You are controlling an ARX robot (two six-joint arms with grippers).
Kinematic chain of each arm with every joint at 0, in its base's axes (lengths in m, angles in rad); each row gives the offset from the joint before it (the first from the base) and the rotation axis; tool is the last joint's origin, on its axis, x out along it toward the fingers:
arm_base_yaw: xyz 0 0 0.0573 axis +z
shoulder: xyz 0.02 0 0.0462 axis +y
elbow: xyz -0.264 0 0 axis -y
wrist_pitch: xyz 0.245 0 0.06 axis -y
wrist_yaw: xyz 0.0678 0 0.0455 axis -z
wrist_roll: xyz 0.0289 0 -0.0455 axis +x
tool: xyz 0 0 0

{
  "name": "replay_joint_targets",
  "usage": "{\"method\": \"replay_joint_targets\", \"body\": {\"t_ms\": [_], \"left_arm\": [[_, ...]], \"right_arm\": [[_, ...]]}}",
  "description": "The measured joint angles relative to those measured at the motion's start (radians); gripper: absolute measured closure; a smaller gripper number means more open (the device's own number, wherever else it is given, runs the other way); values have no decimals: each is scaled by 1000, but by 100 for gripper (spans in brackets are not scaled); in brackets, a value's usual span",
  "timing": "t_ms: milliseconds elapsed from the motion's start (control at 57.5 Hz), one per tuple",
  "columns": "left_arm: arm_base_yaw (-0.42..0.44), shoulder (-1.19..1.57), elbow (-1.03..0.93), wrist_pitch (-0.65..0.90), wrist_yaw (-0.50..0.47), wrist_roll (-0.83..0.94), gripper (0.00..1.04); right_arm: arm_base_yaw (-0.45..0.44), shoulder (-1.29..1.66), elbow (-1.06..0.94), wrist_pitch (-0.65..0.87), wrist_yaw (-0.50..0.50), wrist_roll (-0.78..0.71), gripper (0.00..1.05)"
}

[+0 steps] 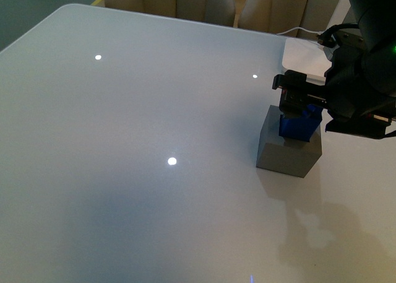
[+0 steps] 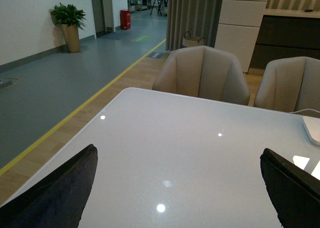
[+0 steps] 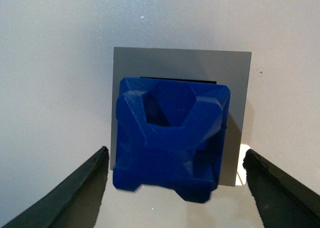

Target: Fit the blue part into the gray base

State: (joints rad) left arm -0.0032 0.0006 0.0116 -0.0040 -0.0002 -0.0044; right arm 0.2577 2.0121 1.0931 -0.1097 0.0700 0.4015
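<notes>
Our right tool (image 3: 175,152) gaped around the part (image 3: 170,138) (left tool (image 2: 178,150) too, empty). We judged it lodged in the base (image 3: 180,63), hence unheld.

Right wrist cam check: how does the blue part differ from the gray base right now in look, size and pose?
Look: the blue part is bright blue with recessed, faceted surfaces, while the gray base is matte gray with flat faces. Size: the blue part's footprint is smaller than the gray base's. Pose: the gray base rests on the table, and the blue part stands up from its top. Both are squarish blocks.
</notes>
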Motion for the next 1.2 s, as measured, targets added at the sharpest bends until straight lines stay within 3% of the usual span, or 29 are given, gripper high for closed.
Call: {"method": "replay_joint_targets", "body": {"t_ms": [87,522,643,748,852,1078,1200], "left_arm": [[0,0,0,0,0,0,7],[0,0,0,0,0,0,7],[0,0,0,0,0,0,7],[0,0,0,0,0,0,7],[0,0,0,0,0,0,7],[0,0,0,0,0,0,7],[0,0,0,0,0,0,7]], "right_arm": [[-1,-16,-13,11,0,2,7],[-71,-562,-307,155,110,-124,9],[-90,-581,-508,690,93,-278,27],[-113,-620,-681,1012,66,-352,47],[-135,-714,-750,1071,48,-374,64],[-171,-846,-884,1049,13,-393,103],[-192,-932,-932,1019,-13,-396,103]]}}
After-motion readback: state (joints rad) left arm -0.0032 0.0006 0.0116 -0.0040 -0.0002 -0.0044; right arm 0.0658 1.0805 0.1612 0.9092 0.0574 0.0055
